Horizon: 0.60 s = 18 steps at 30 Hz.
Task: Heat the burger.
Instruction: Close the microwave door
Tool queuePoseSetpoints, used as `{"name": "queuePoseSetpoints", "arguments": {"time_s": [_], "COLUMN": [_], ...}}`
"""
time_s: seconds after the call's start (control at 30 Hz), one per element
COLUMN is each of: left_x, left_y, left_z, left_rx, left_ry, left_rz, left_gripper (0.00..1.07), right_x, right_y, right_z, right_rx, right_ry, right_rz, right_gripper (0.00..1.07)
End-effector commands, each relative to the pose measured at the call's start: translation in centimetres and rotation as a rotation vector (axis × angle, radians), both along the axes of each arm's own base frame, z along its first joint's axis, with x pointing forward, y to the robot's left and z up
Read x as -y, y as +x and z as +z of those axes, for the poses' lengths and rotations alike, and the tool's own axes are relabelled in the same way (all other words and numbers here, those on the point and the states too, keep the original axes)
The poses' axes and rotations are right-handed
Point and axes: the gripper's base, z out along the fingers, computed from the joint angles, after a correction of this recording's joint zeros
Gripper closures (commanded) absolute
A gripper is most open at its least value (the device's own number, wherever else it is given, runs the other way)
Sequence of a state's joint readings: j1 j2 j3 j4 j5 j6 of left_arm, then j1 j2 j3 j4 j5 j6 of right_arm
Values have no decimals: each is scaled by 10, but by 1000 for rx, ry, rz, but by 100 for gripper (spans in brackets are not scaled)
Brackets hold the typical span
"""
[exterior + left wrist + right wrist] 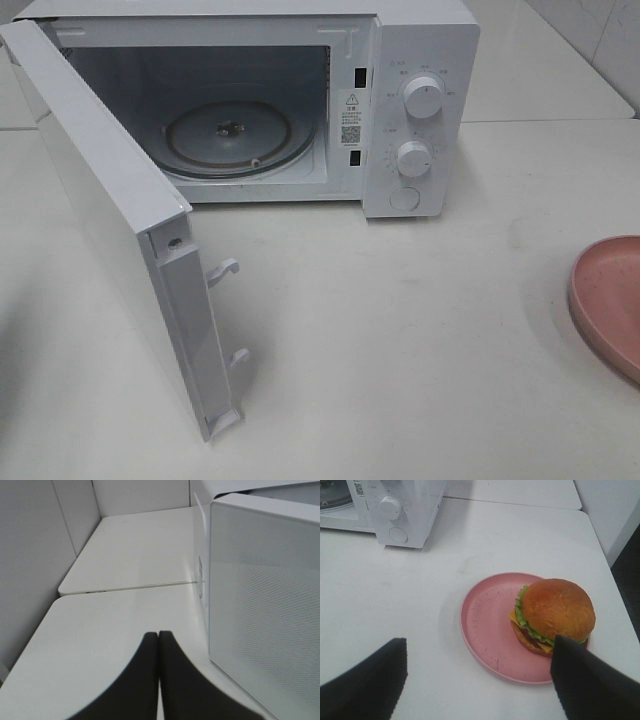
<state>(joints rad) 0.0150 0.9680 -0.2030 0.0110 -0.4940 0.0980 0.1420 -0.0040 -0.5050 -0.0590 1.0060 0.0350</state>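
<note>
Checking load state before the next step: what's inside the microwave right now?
Inside the microwave, door swung open: only the glass turntable on its centre hub. No food. The burger sits on the pink plate on the table. The cavity's near left corner is hidden behind the door.

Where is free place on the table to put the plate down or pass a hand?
Bare tabletop lies between the open microwave door, the microwave front and the pink plate. The glass turntable inside is empty. The plate's right side holds the burger.

Exterior high: looks steeply down at the open microwave (pixel 300 100) on the counter (pixel 400 350).
Left wrist: low, close beside the microwave's door.
Right wrist: above the pink plate (pixel 490 630); shares microwave dials, plate.
</note>
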Motion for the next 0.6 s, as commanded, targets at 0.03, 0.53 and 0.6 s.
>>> {"name": "queuePoseSetpoints", "arguments": {"time_s": [0.03,0.53,0.6], "left_x": [5,30,41], "left_y": [8,52,59], "left_z": [-3,-36,-41], "left_rx": [26,11,-8], "left_ry": [-27,-107,-110], "left_rz": [-47,-305,-351], "left_gripper": [107,107,107], "right_x": [1,1,1], "right_y": [-4,-4,-4], "right_z": [0,0,0], "right_rx": [41,41,41], "right_ry": [0,0,0], "right_rz": [-3,-3,-3], "right_gripper": [32,32,32]}}
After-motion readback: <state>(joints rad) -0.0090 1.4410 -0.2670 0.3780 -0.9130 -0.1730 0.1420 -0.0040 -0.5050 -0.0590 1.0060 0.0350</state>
